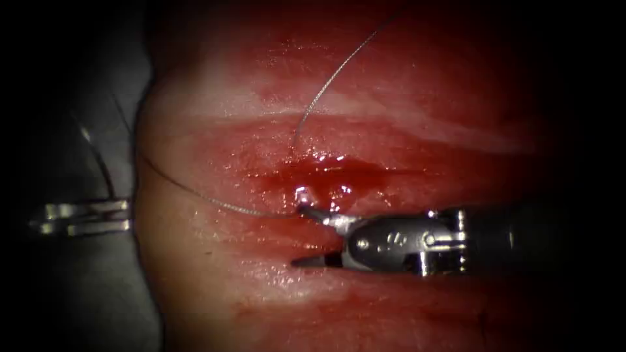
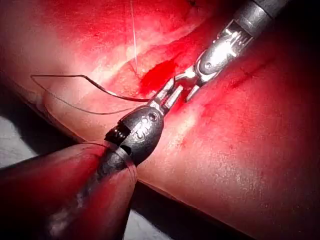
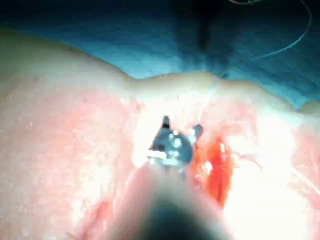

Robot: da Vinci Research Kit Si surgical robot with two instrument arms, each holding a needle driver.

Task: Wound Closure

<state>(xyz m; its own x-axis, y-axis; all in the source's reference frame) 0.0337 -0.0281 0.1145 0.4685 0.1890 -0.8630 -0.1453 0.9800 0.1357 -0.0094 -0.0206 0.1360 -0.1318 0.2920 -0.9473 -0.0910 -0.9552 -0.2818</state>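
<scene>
1. Underneath, the tissue [image 1: 404, 117] lies wet, red fluid [image 1: 339, 173] pooled in the cut [image 1: 365, 175].
2. Right tool [image 1: 312, 236] gapes wide at the cut, holding nothing.
3. Left tool [image 1: 78, 218] sits off the tissue's left edge; I cannot tell its grip.
4. Thread [image 1: 332, 78] enters the tissue above the pool; I can make out the needle by the left tool.

The right end effector [image 1: 313, 238] is polished silver metal with two slim tapered jaws, a rounded clevis carrying small round rivets and stamped marks, and ridged metal collars where it joins a dark matte shaft. The left end effector [image 1: 85, 218] shows as two pale, flat, shiny metal bars, and its wrist housing is dark, rounded and embossed.
</scene>
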